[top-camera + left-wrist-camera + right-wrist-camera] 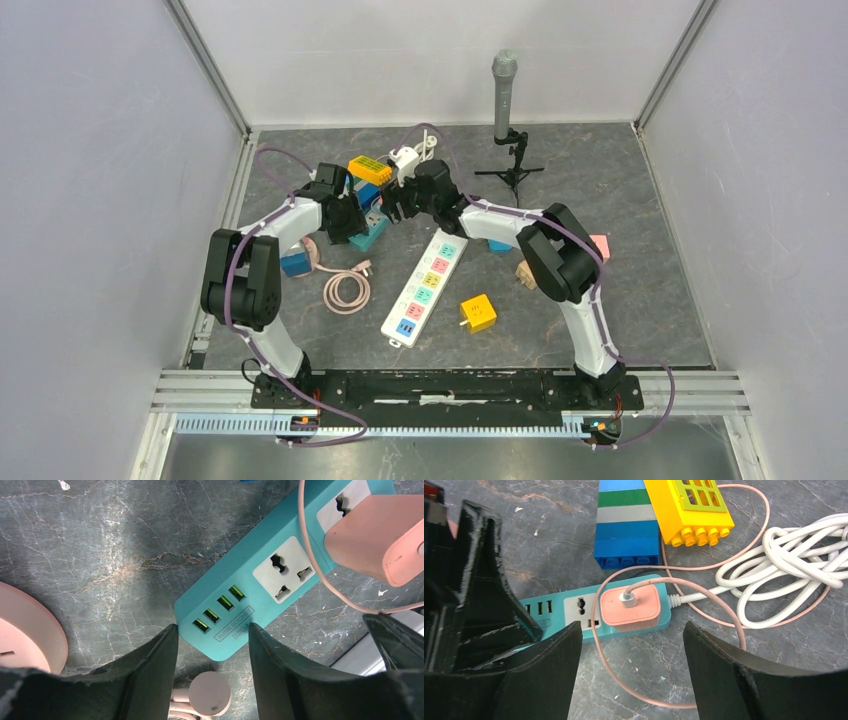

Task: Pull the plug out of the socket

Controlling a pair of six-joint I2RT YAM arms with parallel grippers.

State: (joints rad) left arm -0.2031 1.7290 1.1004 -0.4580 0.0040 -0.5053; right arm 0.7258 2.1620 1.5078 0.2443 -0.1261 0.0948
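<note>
Plug (630,607), pink and blocky, sits seated in the outlet at the cord end of the teal socket strip (574,611). The strip lies a little left of the middle of the grey marbled counter (640,180), toward the back, between the two wrists. Near the counter's middle a long white power strip (425,288) with coloured outlets lies at a slant. A microphone on a small stand (505,95) rises at the back. The right end effector (632,627) points down at the plug with its jaws wide apart, clear of it and holding nothing. The left end effector (212,630) straddles the socket strip's USB end, with a finger (150,675) close by each side; whether it clamps the strip I cannot tell. Just beyond the socket strip stands a stack of blue, green and white bricks (628,530), with a yellow brick piece (689,510) next to it. A bundled white cord (794,565) runs from the strip's end. A coil of pink cable (330,292) lies left of the white power strip, and a small yellow cube (478,312) lies to its right.
</note>
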